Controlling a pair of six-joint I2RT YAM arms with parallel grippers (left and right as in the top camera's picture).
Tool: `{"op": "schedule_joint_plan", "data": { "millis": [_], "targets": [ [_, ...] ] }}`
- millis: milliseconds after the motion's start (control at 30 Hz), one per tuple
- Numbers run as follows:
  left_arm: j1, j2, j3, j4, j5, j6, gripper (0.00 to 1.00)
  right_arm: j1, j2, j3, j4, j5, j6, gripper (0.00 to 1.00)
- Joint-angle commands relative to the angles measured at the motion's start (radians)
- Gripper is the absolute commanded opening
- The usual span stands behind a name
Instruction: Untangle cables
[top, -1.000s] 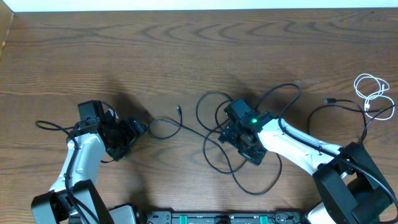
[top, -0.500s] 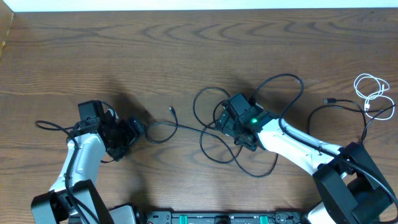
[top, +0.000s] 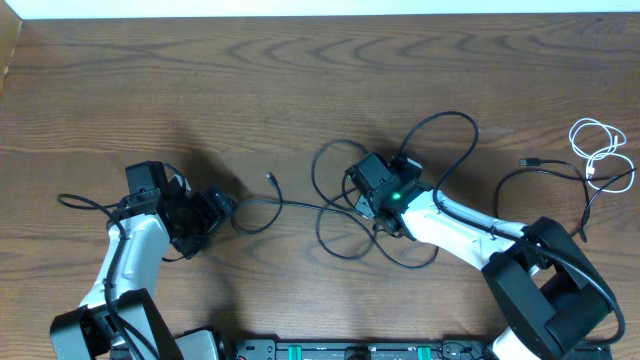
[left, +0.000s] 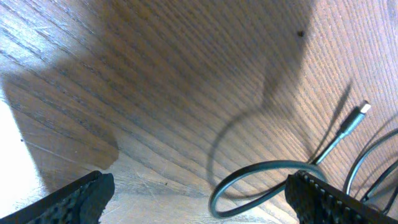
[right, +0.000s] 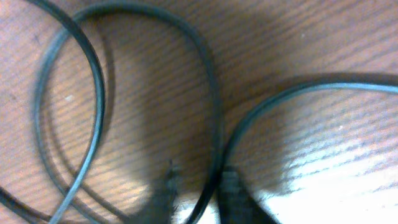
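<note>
Showing only overhead, the white cable (top: 598, 150) lies far right

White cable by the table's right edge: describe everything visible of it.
The thin white cord lies flat on the brown wooden table near its right edge, folded into loose loops, smooth and plastic-looking. Its ends are too small to read. A thin black cable passes by its lower loop; whether they touch is unclear.
</note>
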Motion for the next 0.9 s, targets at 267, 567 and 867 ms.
{"op": "schedule_joint_plan", "data": {
  "millis": [267, 567, 867],
  "targets": [
    [0.003, 0.006, -0.007, 0.001, 0.005, -0.009, 0.93, -0.198, -0.221, 0.167, -0.042, 0.113, -0.611, 0.01],
    [0.003, 0.006, -0.007, 0.001, 0.005, -0.009, 0.93, -0.446, -0.267, 0.168, -0.115, 0.360, -0.629, 0.01],
    [0.003, 0.006, -0.007, 0.001, 0.005, -0.009, 0.94, -0.566, -0.266, 0.167, -0.133, 0.215, -0.630, 0.99]
  ]
}}
